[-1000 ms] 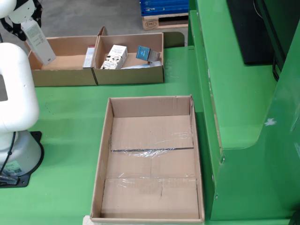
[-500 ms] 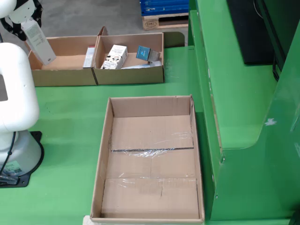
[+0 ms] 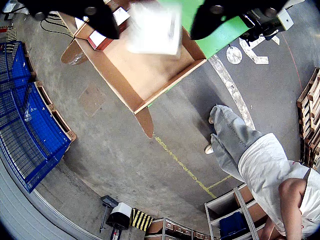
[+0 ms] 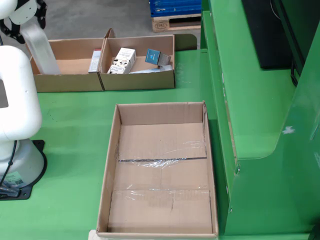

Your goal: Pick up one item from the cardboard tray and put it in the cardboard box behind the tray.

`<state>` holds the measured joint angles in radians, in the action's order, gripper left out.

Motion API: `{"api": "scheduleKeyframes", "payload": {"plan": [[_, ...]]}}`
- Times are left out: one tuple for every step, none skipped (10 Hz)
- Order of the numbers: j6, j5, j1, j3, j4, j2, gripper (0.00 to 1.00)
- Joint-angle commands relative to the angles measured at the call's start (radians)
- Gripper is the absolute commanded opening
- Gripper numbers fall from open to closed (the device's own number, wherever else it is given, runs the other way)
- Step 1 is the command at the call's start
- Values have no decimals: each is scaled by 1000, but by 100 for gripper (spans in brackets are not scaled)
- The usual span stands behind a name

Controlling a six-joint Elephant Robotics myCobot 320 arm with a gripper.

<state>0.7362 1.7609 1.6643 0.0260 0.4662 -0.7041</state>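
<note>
Open jaws have released a pale flat packet (image 3: 152, 27) below the black fingers of the gripper (image 3: 155, 20), tilted above the cardboard box (image 3: 145, 75). In the fixed view, the cardboard tray (image 4: 137, 80) holds a white carton (image 4: 121, 60); a large empty box (image 4: 160, 175) lies nearer.

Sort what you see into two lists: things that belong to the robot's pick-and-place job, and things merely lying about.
Job: gripper, the pale bag it has just released, cardboard tray, cardboard box behind it.
Lying about: person, blue wire cage, shelving, wooden pallets.
</note>
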Motion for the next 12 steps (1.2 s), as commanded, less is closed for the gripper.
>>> {"api": "scheduleKeyframes", "payload": {"plan": [[-3,7,-6,-26,-12,23,80],[-3,7,-6,-26,-12,23,90],[-3,7,-6,-26,-12,23,100],[-3,7,-6,-26,-12,23,100],[-3,7,-6,-26,-12,23,100],[-3,7,-6,-26,-12,23,100],[-3,7,-6,-26,-12,23,100],[-3,7,-6,-26,-12,23,100],[-3,7,-6,-26,-12,23,100],[-3,7,-6,-26,-12,23,100],[-3,7,-6,-26,-12,23,100],[-3,7,-6,-26,-12,23,100]]}}
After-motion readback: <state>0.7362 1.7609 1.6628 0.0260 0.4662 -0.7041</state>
